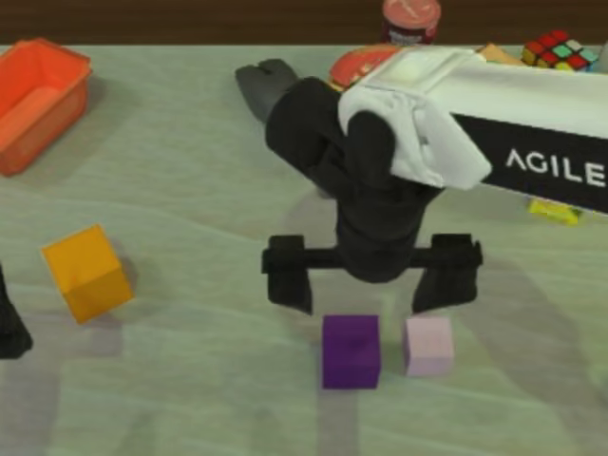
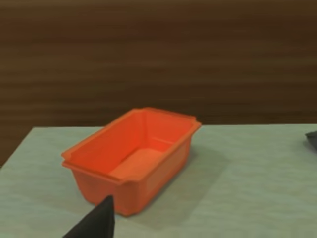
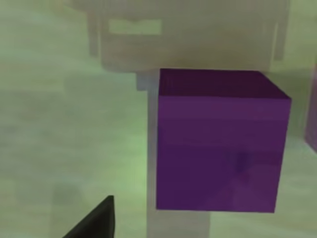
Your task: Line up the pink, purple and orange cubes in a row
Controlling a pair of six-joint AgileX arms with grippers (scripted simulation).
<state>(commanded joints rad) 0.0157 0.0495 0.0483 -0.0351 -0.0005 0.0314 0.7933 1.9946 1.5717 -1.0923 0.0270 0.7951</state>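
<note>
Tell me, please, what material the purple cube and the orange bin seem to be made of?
Purple cube: an even matte colour with flat faces, sharp edges and no grain, so probably painted wood or solid plastic; the look leaves this open. Orange bin: probably moulded plastic, judging by its thin walls, rolled rim and slight sheen.

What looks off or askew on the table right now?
The large yellow-orange cube sits rotated at the table's left, far from the dark purple cube and small pale pink cube, which stand squarely side by side below the open right gripper. Nothing spilled or damaged.
</note>
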